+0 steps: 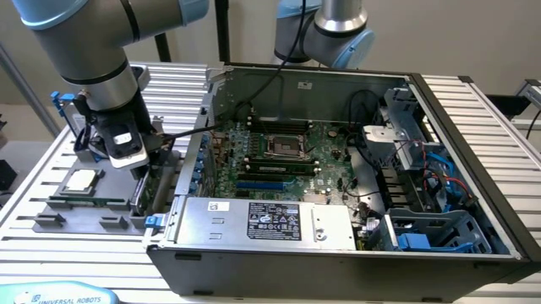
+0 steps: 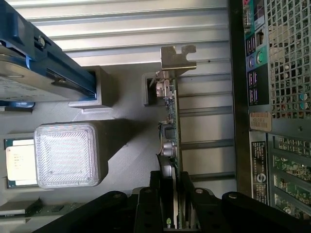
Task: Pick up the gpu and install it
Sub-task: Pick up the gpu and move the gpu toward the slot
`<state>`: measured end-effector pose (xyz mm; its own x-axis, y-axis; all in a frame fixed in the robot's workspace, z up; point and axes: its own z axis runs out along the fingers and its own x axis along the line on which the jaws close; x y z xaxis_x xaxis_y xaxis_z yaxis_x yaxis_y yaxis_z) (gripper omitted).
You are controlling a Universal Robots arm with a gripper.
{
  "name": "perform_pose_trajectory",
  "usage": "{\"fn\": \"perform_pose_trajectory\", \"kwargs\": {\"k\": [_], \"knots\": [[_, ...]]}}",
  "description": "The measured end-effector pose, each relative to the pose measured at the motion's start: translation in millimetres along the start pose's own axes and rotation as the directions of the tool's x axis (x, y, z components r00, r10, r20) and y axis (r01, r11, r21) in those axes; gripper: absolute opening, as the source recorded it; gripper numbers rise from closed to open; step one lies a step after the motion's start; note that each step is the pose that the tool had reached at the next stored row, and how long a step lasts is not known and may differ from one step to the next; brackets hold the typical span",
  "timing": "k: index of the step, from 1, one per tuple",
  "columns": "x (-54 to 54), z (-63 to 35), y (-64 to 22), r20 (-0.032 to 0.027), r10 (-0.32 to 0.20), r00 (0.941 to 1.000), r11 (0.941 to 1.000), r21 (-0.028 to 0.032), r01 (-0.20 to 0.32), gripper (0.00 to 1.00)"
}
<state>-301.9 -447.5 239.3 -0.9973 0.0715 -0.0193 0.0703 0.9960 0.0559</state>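
Green-edged gpu [image 2: 171,119] — near end hidden — pinched edge-on in the closed claw [image 2: 171,189].

exterior view: high, off the arm, mid range, slanting down into the open black metal computer case [image 1: 338,269] on the slatted aluminium table [image 1: 473,114] | wrist view: close, sighting along the black gripper [image 2: 171,182] onto the gpu [image 2: 171,121], a slim green card seen edge-on | shared: gpu, flat grey plastic parts tray [image 1: 85,223], case's rear wall

gpu [image 2: 171,138] — green board, silver bracket; gripper [image 2: 172,184] black.
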Motion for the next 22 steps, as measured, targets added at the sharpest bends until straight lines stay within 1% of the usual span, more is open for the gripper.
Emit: {"fn": "perform_pose_trajectory", "kwargs": {"k": [5,7,22], "knots": [[0.5,0.2,0.0,-0.0026,-0.051,0.9987,0.9987,-0.0011,0.051,0.28],[0.5,0.1,0.0,-0.0030,-0.052,0.9987,0.9987,-0.0011,0.052,0.27],[0.5,0.1,0.0,-0.0027,-0.049,0.9988,0.9988,-0.0010,0.049,0.27]]}}
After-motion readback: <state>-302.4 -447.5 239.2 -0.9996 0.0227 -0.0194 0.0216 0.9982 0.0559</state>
